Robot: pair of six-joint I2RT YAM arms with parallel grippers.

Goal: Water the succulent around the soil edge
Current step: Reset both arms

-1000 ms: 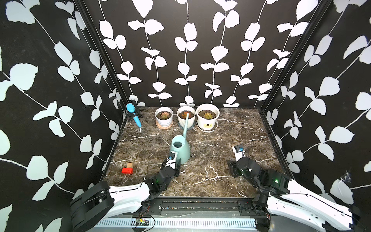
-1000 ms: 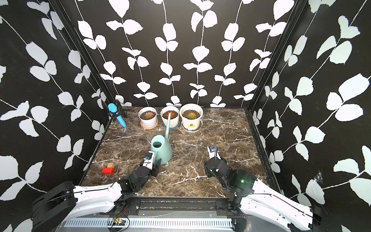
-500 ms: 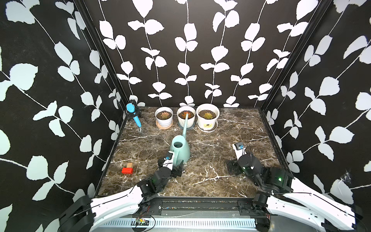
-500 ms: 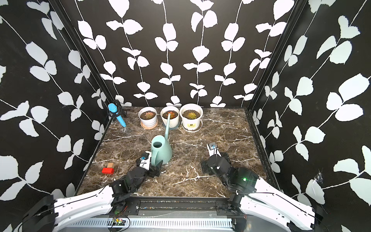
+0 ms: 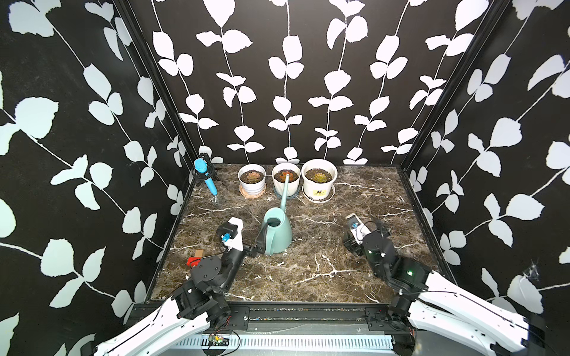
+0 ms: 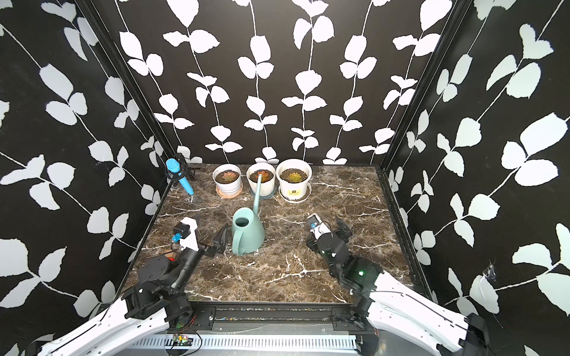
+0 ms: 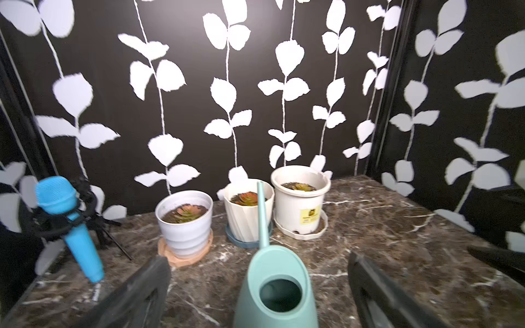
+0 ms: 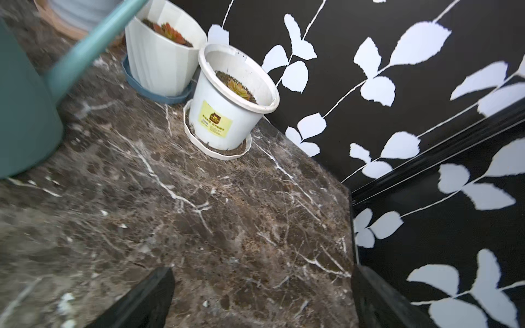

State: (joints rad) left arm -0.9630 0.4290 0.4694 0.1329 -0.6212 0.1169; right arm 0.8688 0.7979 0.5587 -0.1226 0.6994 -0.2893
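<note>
Both tools widened since 1 s ago. Left tool [image 7: 258,262]: jaws apart above and back from watering can [image 5: 276,234], nothing clamped. Right tool [image 8: 262,271]: apart, empty. Can upright mid-counter [image 5: 308,277], spout twd mid succulent [image 7: 243,198] at back wall. Retreat from handle judged next; can left standing.

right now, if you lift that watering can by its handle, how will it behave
The watering can looks like rigid plastic, so it likely won't flex. Its long spout reaches far forward, so it may tip nose-down. Water level inside is unclear, so weight could shift if it sloshes.
</note>
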